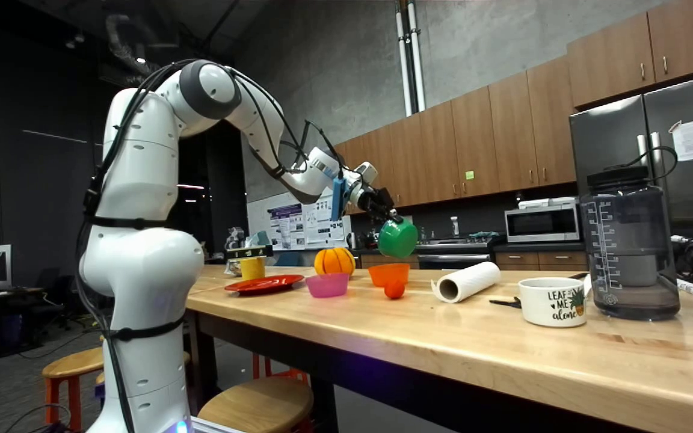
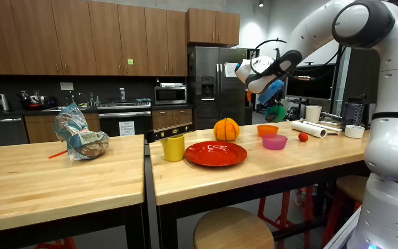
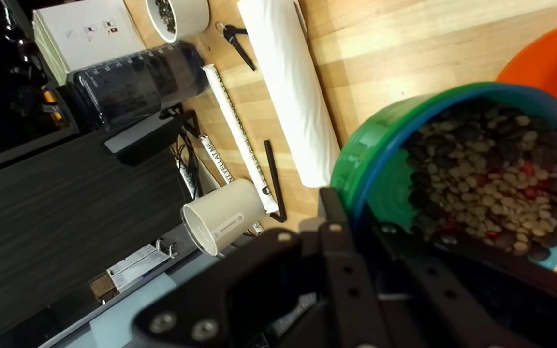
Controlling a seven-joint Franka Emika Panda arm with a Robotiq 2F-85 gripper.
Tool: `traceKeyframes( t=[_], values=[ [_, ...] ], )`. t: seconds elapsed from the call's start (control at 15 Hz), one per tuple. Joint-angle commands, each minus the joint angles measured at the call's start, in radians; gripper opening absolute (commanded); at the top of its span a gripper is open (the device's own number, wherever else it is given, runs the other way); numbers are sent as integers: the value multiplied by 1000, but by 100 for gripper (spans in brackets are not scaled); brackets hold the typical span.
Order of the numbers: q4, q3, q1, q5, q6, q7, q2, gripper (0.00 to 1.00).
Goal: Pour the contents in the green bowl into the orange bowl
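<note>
My gripper (image 3: 351,208) is shut on the rim of the green bowl (image 3: 389,188), one finger outside and one inside. The green bowl is tilted and holds a mix of dark, pale and red bean-like pieces (image 3: 491,193), gathered toward the side away from my fingers. In both exterior views the green bowl (image 1: 399,239) (image 2: 279,112) hangs in the air above the table. The orange bowl (image 1: 388,275) stands on the table below it, and also shows in an exterior view (image 2: 267,130). In the wrist view the orange bowl (image 3: 554,63) is partly hidden behind the green bowl; its inside is mostly hidden.
A magenta bowl (image 2: 274,141) and a small red object (image 1: 394,290) stand near the orange bowl. A white paper roll (image 1: 467,282) lies beside it. An orange pumpkin-like ball (image 2: 226,129), a red plate (image 2: 216,154), a white mug (image 1: 553,302) and a water bottle (image 1: 629,252) are on the table.
</note>
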Motion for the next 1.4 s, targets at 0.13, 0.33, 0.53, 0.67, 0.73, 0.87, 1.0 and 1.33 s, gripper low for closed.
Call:
traceKeyframes(
  t=[0.13,0.33,0.53,0.67,0.73,0.87,1.0,1.33],
  values=[
    [-26,16,11,-69,-19,59,0,2],
    [-29,20,12,-94,-22,76,9,2],
    [-28,21,12,-114,-27,84,16,2],
    [-27,22,12,-120,-28,86,18,2],
    [-27,22,12,-125,-29,88,19,2],
    [-27,23,12,-127,-30,89,19,2],
    [-27,23,12,-126,-31,89,19,2],
    [-27,25,13,-130,-32,92,17,2]
  ],
)
